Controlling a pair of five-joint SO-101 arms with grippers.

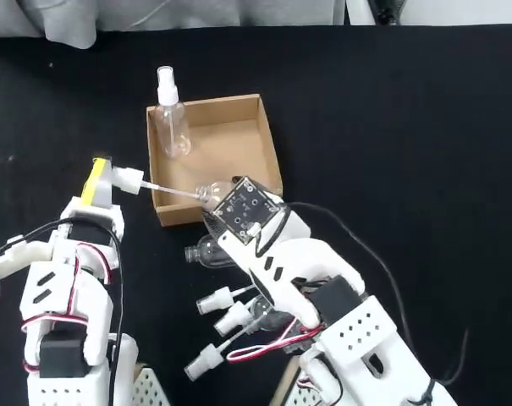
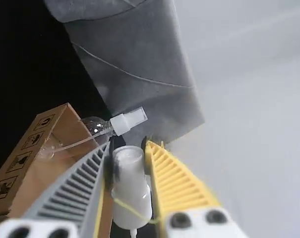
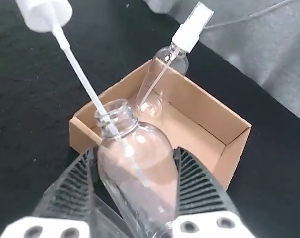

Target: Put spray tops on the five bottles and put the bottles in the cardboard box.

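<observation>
Right tool (image 3: 135, 154) pinches a clear rounded bottle (image 3: 134, 173), left tool (image 2: 127, 148) pinches a white spray top (image 2: 131, 186).

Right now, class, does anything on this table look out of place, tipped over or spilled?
Nothing looks spilled or damaged. One uncapped bottle lies on its side on the table, just outside the near wall of the cardboard box, rather than standing upright.

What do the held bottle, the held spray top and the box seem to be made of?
Held bottle: clear glossy plastic, probably; the tube shows through it.
Spray top: opaque white plastic, smooth.
Box: brown cardboard, matte, raw cut rim.
</observation>
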